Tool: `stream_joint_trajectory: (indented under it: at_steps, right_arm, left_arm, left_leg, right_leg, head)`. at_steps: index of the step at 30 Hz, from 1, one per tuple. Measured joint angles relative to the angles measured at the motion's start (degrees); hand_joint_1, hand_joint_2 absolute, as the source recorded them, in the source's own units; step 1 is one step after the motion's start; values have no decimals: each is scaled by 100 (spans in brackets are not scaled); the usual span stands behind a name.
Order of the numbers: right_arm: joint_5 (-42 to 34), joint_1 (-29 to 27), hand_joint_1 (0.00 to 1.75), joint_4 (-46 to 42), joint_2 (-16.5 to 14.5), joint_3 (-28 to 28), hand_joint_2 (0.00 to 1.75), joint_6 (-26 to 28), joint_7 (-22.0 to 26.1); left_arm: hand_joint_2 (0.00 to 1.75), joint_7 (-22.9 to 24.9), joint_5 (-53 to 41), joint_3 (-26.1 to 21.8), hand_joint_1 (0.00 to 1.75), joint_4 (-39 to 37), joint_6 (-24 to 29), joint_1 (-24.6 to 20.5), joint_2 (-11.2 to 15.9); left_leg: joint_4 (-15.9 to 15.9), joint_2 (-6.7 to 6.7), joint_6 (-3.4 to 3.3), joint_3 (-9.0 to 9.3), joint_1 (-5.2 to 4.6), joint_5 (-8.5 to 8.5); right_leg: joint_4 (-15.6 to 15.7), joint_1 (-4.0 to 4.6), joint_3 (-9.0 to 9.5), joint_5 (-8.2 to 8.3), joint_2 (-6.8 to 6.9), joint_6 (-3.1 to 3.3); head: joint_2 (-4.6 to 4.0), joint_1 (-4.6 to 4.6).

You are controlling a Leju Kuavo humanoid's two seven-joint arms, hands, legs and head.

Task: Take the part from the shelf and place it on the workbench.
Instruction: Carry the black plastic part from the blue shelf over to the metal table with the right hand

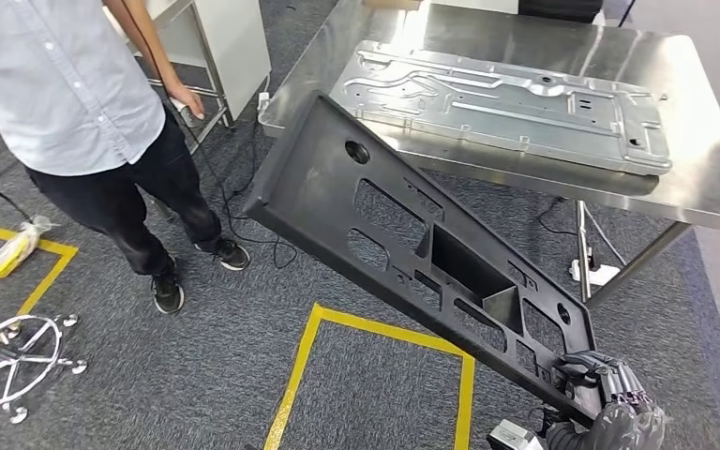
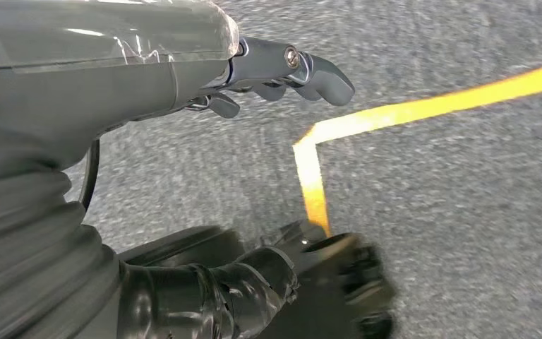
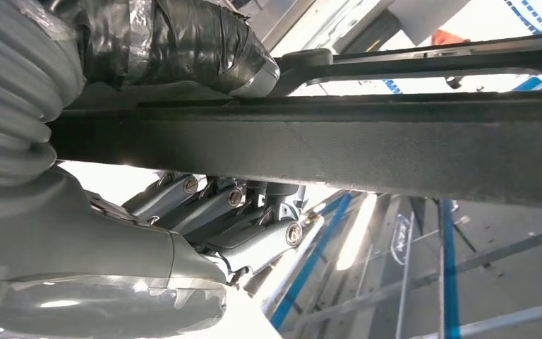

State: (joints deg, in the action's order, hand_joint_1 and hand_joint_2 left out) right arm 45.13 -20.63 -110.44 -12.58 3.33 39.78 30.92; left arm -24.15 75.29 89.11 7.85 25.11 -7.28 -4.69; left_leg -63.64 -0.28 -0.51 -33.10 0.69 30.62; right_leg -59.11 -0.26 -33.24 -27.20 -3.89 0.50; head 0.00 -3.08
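The right hand (image 1: pixel 609 389) gripped the near lower end of the black plastic panel (image 1: pixel 403 239), with its fingers (image 3: pixel 212 205) curled against 1 face of the panel edge (image 3: pixel 324 145) and the taped thumb (image 3: pixel 183 42) pressed on the opposite face. The left hand (image 2: pixel 282 70) held nothing; its fingers were slightly bent and apart above the grey carpet (image 2: pixel 466 212), close to a corner of yellow floor tape (image 2: pixel 310 162).

The panel was held in the air, tilted, and extended diagonally away from the right hand toward the workbench. Its far end reached the near edge of the stainless steel workbench (image 1: pixel 712 187); whether it touched the bench could not be determined. Beneath the panel, a yellow tape rectangle (image 1: pixel 375 342) marked the carpet.

On the workbench lay 1 stamped sheet-metal plate (image 1: pixel 516 103), flat.

To the left, a person (image 1: pixel 66 94) in a light shirt and dark trousers stood with 1 hand (image 1: pixel 187 98) holding a small corded device in front of a white cabinet (image 1: pixel 234 37). A chrome chair base (image 1: pixel 19 361) lay on the carpet near a 2nd yellow tape outline (image 1: pixel 52 267).
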Motion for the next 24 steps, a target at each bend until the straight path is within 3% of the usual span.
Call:
stream_joint_trajectory:
  at_steps: [2,4,6,8,10,11,12,13,14,16,17,19,21,22,24]
  right_arm:
    - [-10,4,175,15,38,-69,175,0,-78]
    - [-19,13,175,27,92,-140,175,0,-143]
    - [-23,23,175,48,151,-204,175,0,-196]
    - [-12,64,175,82,224,-278,175,0,-274]
    - [39,112,175,126,292,-348,175,0,-363]
    - [86,121,175,148,317,-369,175,0,-395]
    - [133,123,175,166,333,-377,175,0,-410]
    - [180,123,175,180,344,-380,175,0,-418]
    - [218,125,175,190,355,-384,175,0,-421]
    - [255,136,175,199,369,-400,175,0,-421]
    - [262,142,175,202,374,-410,175,0,-420]
    - [276,147,175,205,377,-421,175,0,-418]
    - [295,152,175,205,376,-424,175,1,-409]
    - [303,159,175,205,376,-426,175,1,-401]
    - [314,171,175,205,375,-432,175,0,-386]
  left_arm:
    - [175,-2,6,0,0,0,-46,-25,1]
    - [175,-3,11,0,0,0,-93,-34,1]
    - [175,-4,12,0,0,0,-143,-28,4]
    - [175,-13,12,0,0,0,-218,-22,8]
    - [175,-24,15,0,0,0,-289,-5,13]
    - [175,-27,16,0,0,0,-308,2,17]
    - [175,-30,17,0,0,0,-316,5,20]
    - [175,-32,17,0,0,0,-318,5,22]
    - [175,-34,16,0,0,0,-319,2,22]
    - [175,-37,15,0,0,0,-321,-3,22]
    - [175,-37,14,0,0,0,-325,-3,22]
    - [175,-40,13,0,0,0,-345,-4,23]
    - [175,-48,13,0,0,0,-375,-8,26]
    - [175,-52,13,0,0,0,-386,-12,27]
    - [175,-57,13,0,0,0,-396,-11,30]
  left_leg:
    - [388,-56,-47,135,-13,-129]
    - [423,-58,-109,141,-22,-143]
    - [472,-28,-189,155,-11,-186]
    - [507,16,-243,156,2,-215]
    - [509,65,-256,151,-2,-208]
    - [509,87,-256,154,-4,-200]
    - [509,101,-252,163,-4,-190]
    - [508,110,-245,180,-4,-178]
    - [509,115,-233,204,-4,-164]
    - [506,121,-189,236,-19,-128]
    - [508,124,-158,244,-25,-113]
    - [536,139,-90,263,-27,-96]
    - [498,140,-24,277,-17,-44]
    - [347,124,1,225,-15,42]
    - [-317,85,36,-98,-8,348]
  right_leg:
    - [-32,9,-21,-18,-44,-51]
    - [-23,8,-37,-9,-62,-117]
    - [-98,3,-68,-72,46,-178]
    - [-547,-9,-271,-349,234,-234]
    - [-1267,-30,-623,-676,320,-281]
    - [-1500,-42,-743,-728,331,-295]
    - [-1533,-51,-767,-667,339,-298]
    - [-1346,-56,-679,-507,348,-292]
    - [-978,-56,-496,-289,367,-275]
    - [-264,-23,-136,-30,430,-213]
    - [-65,0,-44,3,452,-181]
    - [22,36,-21,-31,447,-122]
    - [89,5,36,-28,419,-52]
    - [126,-12,77,-25,407,-17]
    - [158,-18,146,-52,394,44]
  head:
    - [0,-3]
    - [0,-5]
    - [0,-7]
    - [0,-11]
    - [0,-12]
    - [0,-12]
    - [0,-12]
    - [0,-12]
    - [0,-12]
    - [0,-11]
    - [0,-9]
    - [0,-9]
    - [0,-5]
    - [0,0]
    - [0,10]
